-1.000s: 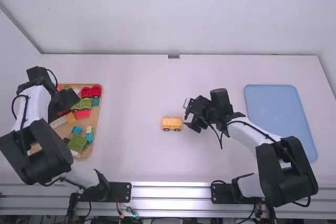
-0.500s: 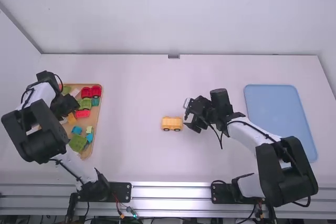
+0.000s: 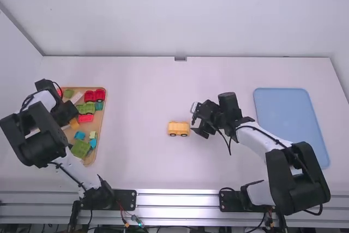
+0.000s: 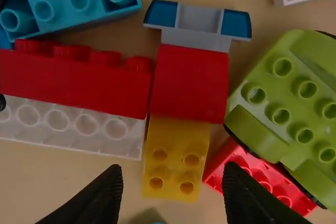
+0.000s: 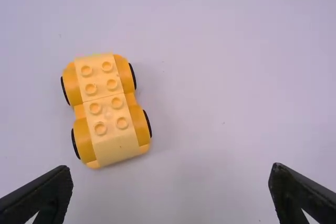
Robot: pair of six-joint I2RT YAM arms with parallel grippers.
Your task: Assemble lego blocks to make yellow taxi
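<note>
Over the wooden tray of blocks at the far left is my left gripper [image 3: 70, 119]. In the left wrist view my left gripper [image 4: 172, 195] is open, its fingers on either side of a yellow block [image 4: 175, 153] whose other end meets a red block [image 4: 190, 83] with a grey and blue piece beyond. Mid-table stands the yellow car base [image 3: 178, 129], with my right gripper [image 3: 199, 129] just right of it. My right gripper [image 5: 170, 184] is open with nothing between its fingers, and the studded yellow car base [image 5: 107, 109] lies beyond them.
The wooden tray [image 3: 89, 159] holds several blocks and red and green car bases. Close around the yellow block lie a red brick on a white one [image 4: 73, 80], a green car base [image 4: 294, 95] and a pinkish-red brick [image 4: 252, 174]. A blue tray [image 3: 292, 124] stands at the right.
The left arm has moved over the tray and lowered its gripper, uncovering more blocks. The right arm and the yellow car base have not moved.
</note>
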